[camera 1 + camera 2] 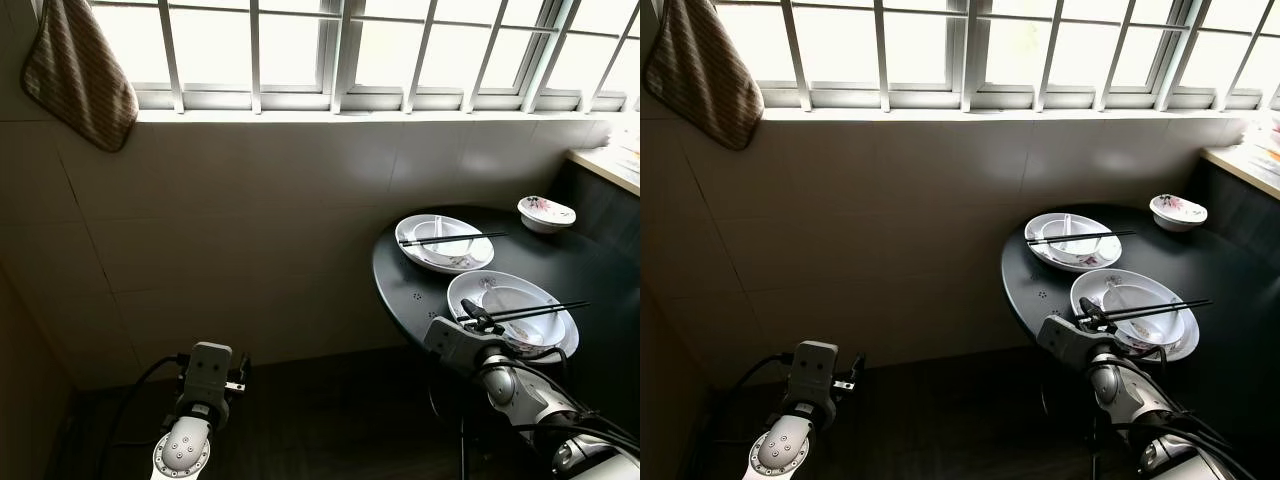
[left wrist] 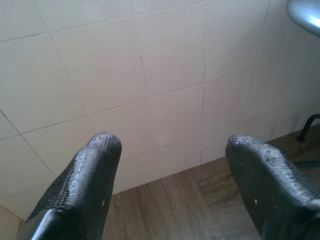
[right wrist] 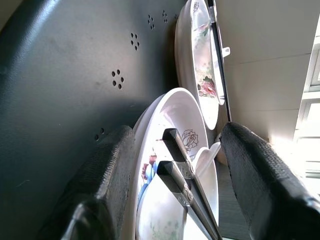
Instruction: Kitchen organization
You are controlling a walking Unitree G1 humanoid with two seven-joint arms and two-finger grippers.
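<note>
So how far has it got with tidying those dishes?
Barely begun. The right claw is open around the ends of the chopsticks on the near plate, nothing lifted. The far plate, its chopsticks and the small bowl remain on the table. The left claw is idle.

No readable text, labels, brands or numbers anywhere. Dishes [image 1: 512, 305] carry floral print only, no lettering.
</note>
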